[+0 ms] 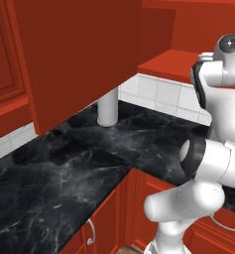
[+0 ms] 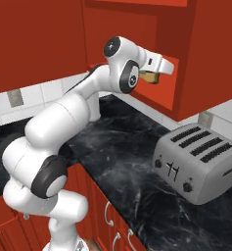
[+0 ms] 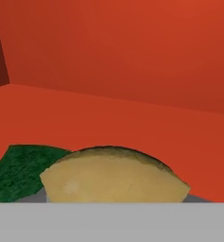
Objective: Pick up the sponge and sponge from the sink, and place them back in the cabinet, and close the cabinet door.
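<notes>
While black marbled counter [image 2: 137,166] runs under red cabinet [image 2: 205,54] w/ 1 toaster [image 2: 198,164], gripper [image 2: 154,77] is clamped on 1 tan sponge [image 3: 113,177] inside cabinet, just above its shelf [image 3: 132,123].

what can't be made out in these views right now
- Fingertips: in the right base view the hand and the tan sponge hide them; the gripper sits at the cabinet shelf.
- Sponge underside: cut off at the bottom of the hand view.
- Dark green patch: what it is cannot be told; the sponge covers part of it.
- Toaster: dial markings too small.
</notes>
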